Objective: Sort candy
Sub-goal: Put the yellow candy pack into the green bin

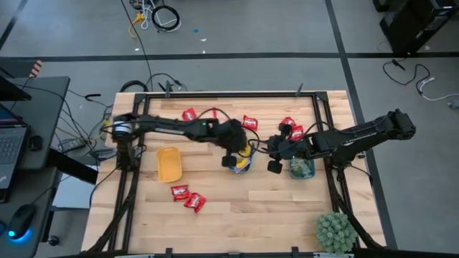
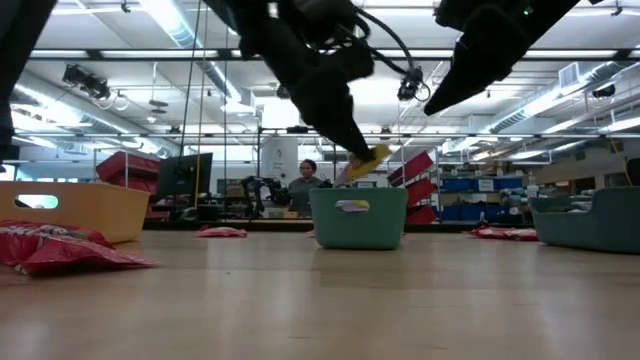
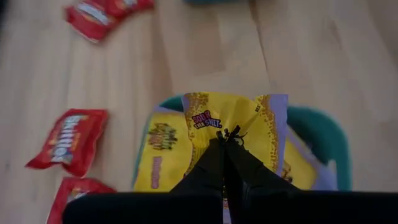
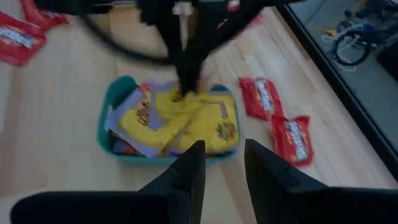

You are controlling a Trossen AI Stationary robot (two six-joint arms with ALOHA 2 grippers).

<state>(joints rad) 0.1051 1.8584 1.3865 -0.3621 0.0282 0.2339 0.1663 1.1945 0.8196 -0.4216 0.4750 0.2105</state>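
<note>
- Left gripper (image 3: 225, 138) is pinched on a yellow candy packet (image 3: 233, 118), right over your teal tray (image 3: 323, 134).
- That tray already holds more yellow packets (image 4: 186, 121).
- Right gripper (image 4: 222, 163) hangs just beside the tray, fingers spread, holding nothing.
- Red packets (image 4: 277, 115) lie on the table near the tray.

A robotics lab or industrial workshop hall: grey concrete floor (image 1: 287, 29) with loose black cables (image 1: 163, 16), long rows of ceiling strip lights (image 2: 200, 70), blue storage shelving (image 2: 480, 200), a dark computer monitor (image 2: 188, 175), a seated person (image 2: 305, 185), a pale wooden worktable (image 1: 258, 215) in a black metal frame.
</note>
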